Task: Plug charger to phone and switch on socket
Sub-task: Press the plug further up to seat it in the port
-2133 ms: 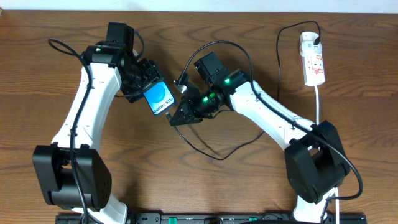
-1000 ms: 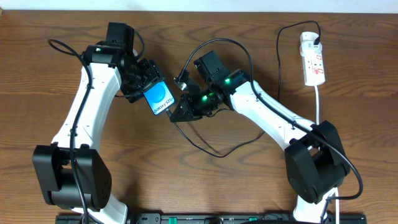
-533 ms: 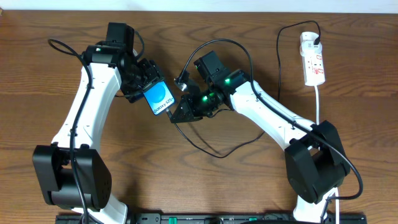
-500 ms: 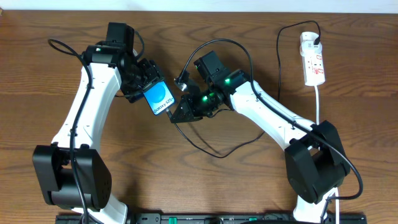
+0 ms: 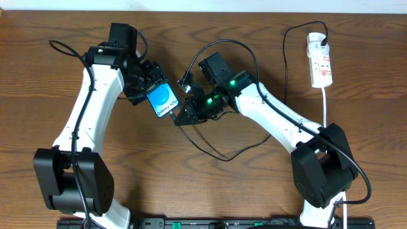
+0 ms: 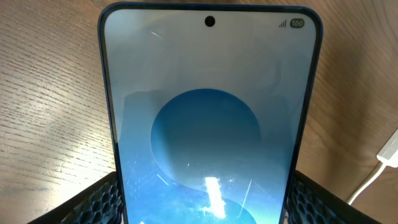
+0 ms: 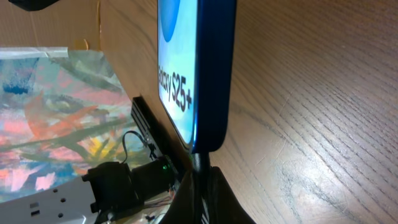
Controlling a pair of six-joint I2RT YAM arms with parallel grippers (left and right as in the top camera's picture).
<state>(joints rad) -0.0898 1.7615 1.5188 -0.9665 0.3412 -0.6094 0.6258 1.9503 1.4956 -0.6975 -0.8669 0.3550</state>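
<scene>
Tabletop: brown wood [image 5: 159, 184] with thin lines in it.
Room: a pale strip of wall runs along the 12 o'clock edge. In the right wrist view a sheet with many colours [image 7: 56, 118] shows at 9 o'clock.
Socket: the socket [image 5: 320, 62] is white with red marks. It lies flat at 2 o'clock on the tabletop, well apart from both arms. Its white cord [image 5: 325, 102] runs toward 6 o'clock.
Left arm: the left arm [image 5: 95, 95] starts at 7 o'clock, goes up toward 12, then bends toward 3.
Left jaws: pinching the phone [image 5: 163, 100], with black pads [image 6: 99, 202] on its two long sides.
Phone: near the middle, a bit toward 11 o'clock, blue screen up.
Right arm: the right arm [image 5: 273, 108] starts at 5 o'clock and stretches toward 10.
Right jaws: pressed on the tip of the charger [image 5: 216, 152], at 5 o'clock of the phone.
Charger: the tip [image 7: 200, 163] touches the phone's short end. I cannot tell how far in it is. The thin black cable loops toward 6 o'clock.
</scene>
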